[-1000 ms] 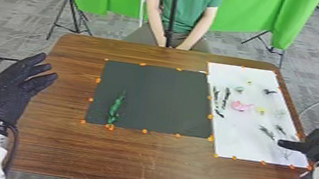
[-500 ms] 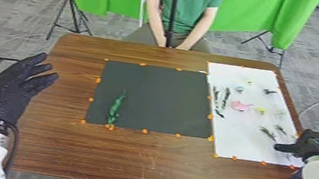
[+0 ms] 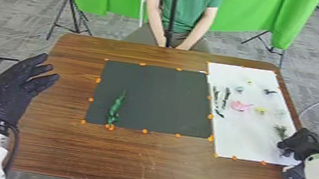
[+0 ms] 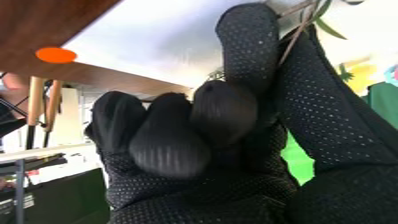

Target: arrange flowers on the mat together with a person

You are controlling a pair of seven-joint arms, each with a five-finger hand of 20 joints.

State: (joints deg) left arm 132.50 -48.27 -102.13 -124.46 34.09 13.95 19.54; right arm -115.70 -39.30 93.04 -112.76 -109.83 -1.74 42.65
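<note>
Left robot hand (image 3: pixel 18 82): fingers extended, thumb apart; right robot hand (image 3: pixel 304 143): fingers curled.

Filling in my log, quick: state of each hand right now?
Left hand: open, empty.
Right hand: closed, pinching a thin stem.

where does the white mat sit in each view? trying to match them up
Head view: the white mat lies on the right side of the table, right of the dark mat, with the right hand at its near right corner.
Right wrist view: it is the pale surface behind the fingertips, bordering brown wood.
Shared landmark: orange marking along the mat's edge.
</note>
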